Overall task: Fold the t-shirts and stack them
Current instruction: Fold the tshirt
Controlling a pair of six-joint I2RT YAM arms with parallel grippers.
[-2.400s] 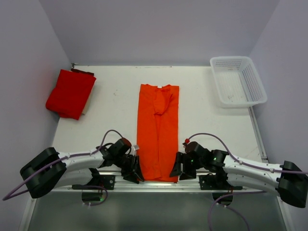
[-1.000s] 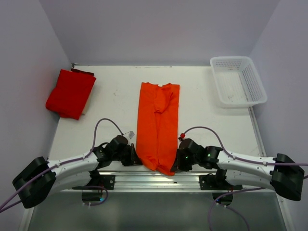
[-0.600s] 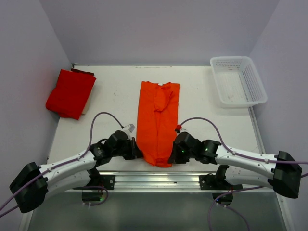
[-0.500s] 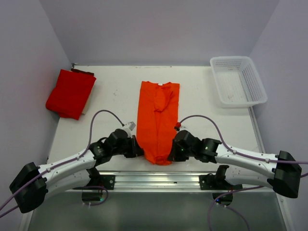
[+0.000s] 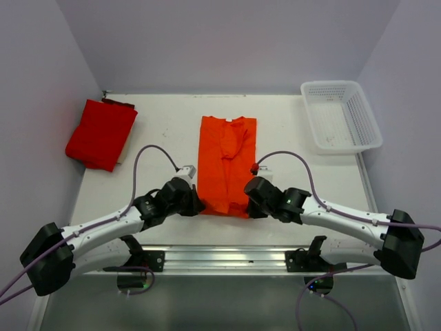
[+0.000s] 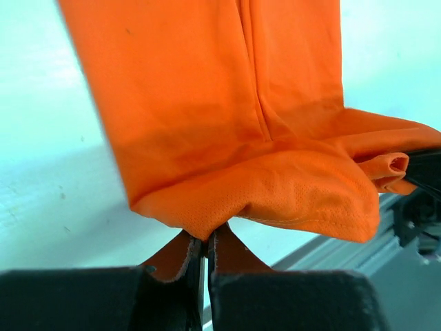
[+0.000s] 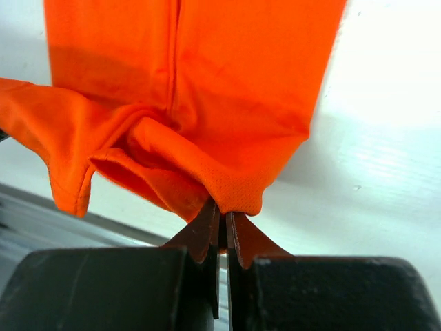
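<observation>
The bright orange soft cloth t-shirt (image 5: 226, 155) is clamped at its near hem corners by the left end effector (image 6: 204, 243) and the right end effector (image 7: 222, 214), raised off the white desk (image 5: 158, 138), presumably for folding onto the flat half ahead.

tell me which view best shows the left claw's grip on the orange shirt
Left wrist: the left claw pinches the orange shirt hem up close. Top external hides the pinch; right wrist shows only the right claw.

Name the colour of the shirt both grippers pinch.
The shirt is bright orange, clearest from the left wrist.
</observation>
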